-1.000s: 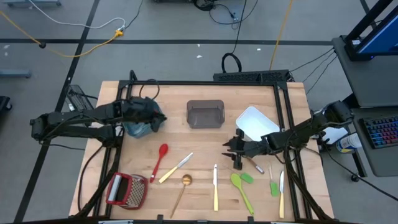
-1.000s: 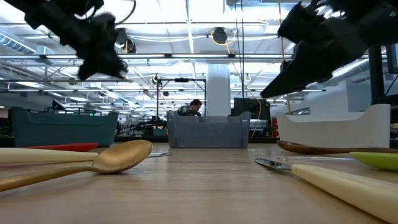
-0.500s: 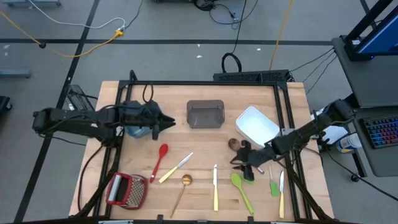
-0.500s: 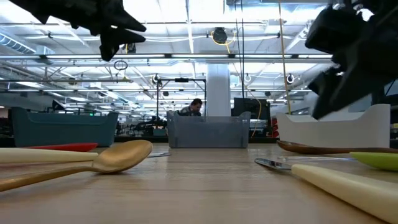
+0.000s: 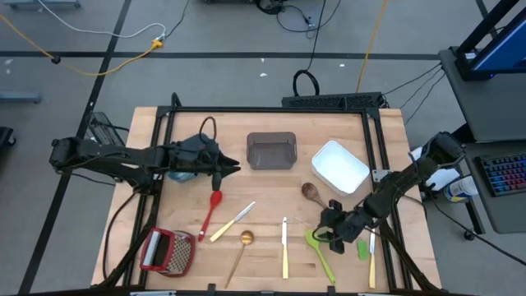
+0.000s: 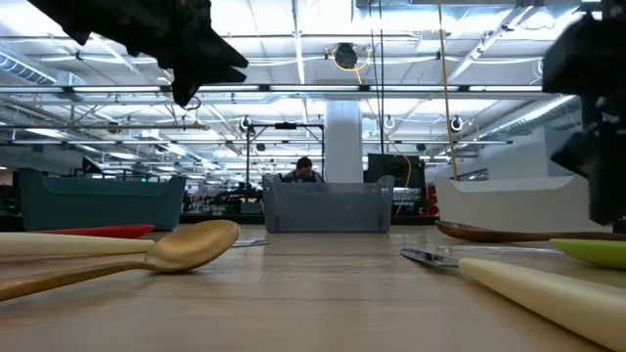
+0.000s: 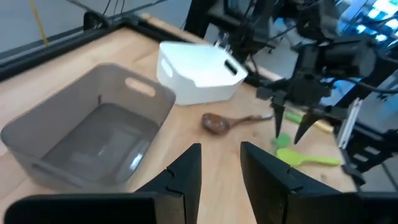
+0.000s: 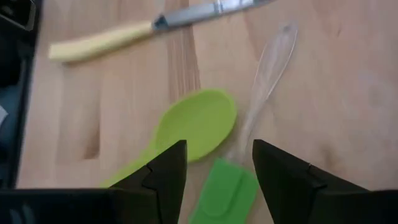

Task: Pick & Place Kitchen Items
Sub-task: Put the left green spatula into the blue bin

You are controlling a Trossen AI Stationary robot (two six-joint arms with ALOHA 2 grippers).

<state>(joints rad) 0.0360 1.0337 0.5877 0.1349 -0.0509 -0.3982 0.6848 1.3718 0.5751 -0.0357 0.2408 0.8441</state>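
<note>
1. Hovering just above the green spoon (image 8: 198, 124) and the green spatula (image 8: 222, 193), the right gripper (image 5: 331, 232) had its fingers apart with nothing between them; the spoon's bowl and the spatula's blade lay between the two finger tips in the right wrist view.
2. A cream-handled knife (image 8: 149, 28) lay just beyond the green spoon, apart from it.
3. The brown wooden spoon (image 5: 314, 194) rested between the green spoon and the white bin (image 5: 339, 167), touching neither.
4. The left gripper (image 5: 220, 173) hung over the head of the red spatula (image 5: 211, 210), well apart from the green spoon, its fingers parted and empty.
5. The right arm reached in low from the table's right edge, bent down toward the green spoon; the left arm stretched level from the left edge.
6. The wooden table (image 5: 271, 185) also held a gold spoon (image 5: 242, 249), a grey bin (image 5: 271, 150) and a red-framed grater (image 5: 167, 251), all on the far side of the green spoon from the right arm.
7. Behind the grey bin, the low view showed a person (image 6: 304, 170) in a lit hall.
</note>
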